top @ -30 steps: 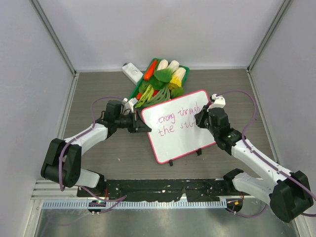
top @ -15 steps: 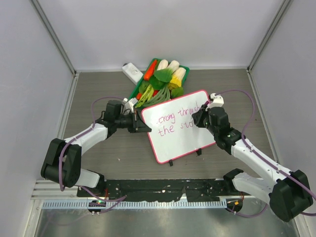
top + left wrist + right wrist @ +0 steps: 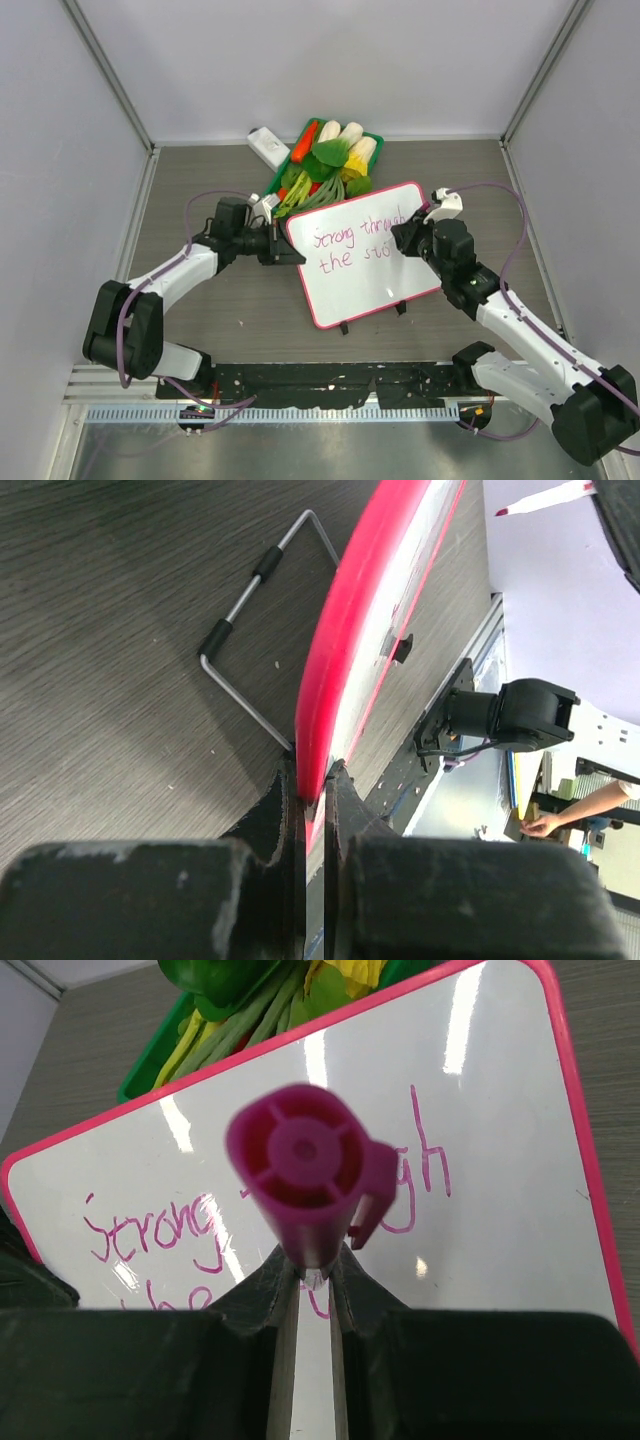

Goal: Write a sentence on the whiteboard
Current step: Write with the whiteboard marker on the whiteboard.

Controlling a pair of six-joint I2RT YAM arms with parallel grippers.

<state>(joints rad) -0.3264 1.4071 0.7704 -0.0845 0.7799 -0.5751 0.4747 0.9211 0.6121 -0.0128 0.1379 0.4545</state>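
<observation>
The whiteboard (image 3: 365,270), white with a pink-red rim, stands tilted at mid-table. My left gripper (image 3: 283,250) is shut on its left rim, seen edge-on in the left wrist view (image 3: 340,660). The sentence (image 3: 350,245) is in magenta, two lines reading "Strong through / the sto", also partly in the right wrist view (image 3: 150,1235). My right gripper (image 3: 412,238) is shut on a magenta marker (image 3: 300,1175) held at the board's right part, near the end of the second line. The marker's tip shows in the left wrist view (image 3: 545,498).
A green basket of vegetables (image 3: 325,160) stands just behind the board. A small white block (image 3: 266,146) lies left of the basket. The board's wire stand (image 3: 250,650) rests on the grey table. Grey walls close in the back and both sides.
The board has shifted slightly up and left with my left gripper. My right gripper has risen a little, and the "S" of "Strong" now shows.
</observation>
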